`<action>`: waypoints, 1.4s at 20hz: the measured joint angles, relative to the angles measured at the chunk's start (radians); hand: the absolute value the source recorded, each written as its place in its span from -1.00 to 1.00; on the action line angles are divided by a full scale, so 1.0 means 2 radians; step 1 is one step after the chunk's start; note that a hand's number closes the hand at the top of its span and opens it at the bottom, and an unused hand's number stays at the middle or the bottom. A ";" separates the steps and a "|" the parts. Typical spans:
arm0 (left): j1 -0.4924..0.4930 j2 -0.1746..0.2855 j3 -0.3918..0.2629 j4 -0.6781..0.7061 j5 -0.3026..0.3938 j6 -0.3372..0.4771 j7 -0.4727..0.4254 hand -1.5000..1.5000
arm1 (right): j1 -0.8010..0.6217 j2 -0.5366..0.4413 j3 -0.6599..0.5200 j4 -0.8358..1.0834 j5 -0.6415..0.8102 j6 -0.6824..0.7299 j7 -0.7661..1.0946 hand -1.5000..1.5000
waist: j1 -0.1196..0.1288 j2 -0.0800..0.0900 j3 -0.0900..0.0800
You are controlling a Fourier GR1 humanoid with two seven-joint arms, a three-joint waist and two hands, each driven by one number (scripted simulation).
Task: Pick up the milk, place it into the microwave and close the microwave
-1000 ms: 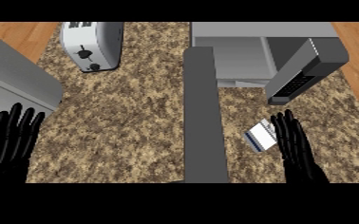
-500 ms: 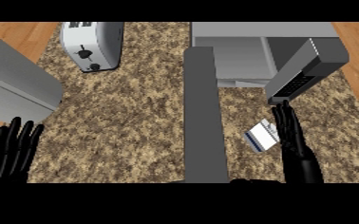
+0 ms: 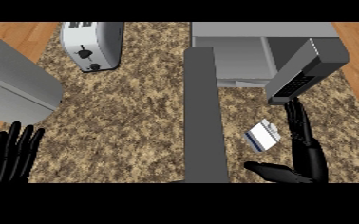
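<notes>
The milk (image 3: 262,136) is a small white carton with a blue stripe, lying on the speckled counter in front of the microwave. The microwave (image 3: 238,52) stands at the back right with its door (image 3: 306,71) swung open on the left, toward me. My right hand (image 3: 303,147) is open just right of the carton, fingers straight and pointing toward the microwave's keypad panel, thumb spread out below the carton. It does not hold the carton. My left hand (image 3: 17,153) rests open at the lower left edge, fingers up.
The microwave's open door, a grey vertical bar (image 3: 204,118), runs down the middle of the counter, left of the milk. A white toaster (image 3: 91,45) sits at the back left. A grey slab (image 3: 24,88) juts in at the left edge.
My right hand has moved forward past the carton's right side, and its thumb has spread out below the carton. My left hand has sunk lower at the left edge.
</notes>
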 measured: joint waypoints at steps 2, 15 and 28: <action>-0.003 0.000 -0.003 -0.005 0.000 0.005 0.010 -1.00 | -0.009 -0.004 -0.009 0.026 -0.001 0.003 -0.015 -1.00 | 0.000 0.000 0.000; 0.015 -0.006 0.001 0.011 -0.005 -0.011 -0.023 -1.00 | -0.078 -0.048 -0.059 0.219 -0.001 0.049 -0.100 -1.00 | 0.001 0.000 0.000; 0.031 -0.006 0.005 0.003 0.001 -0.018 -0.025 -1.00 | -0.160 -0.060 -0.084 0.422 0.018 0.051 -0.191 -1.00 | 0.003 0.001 0.000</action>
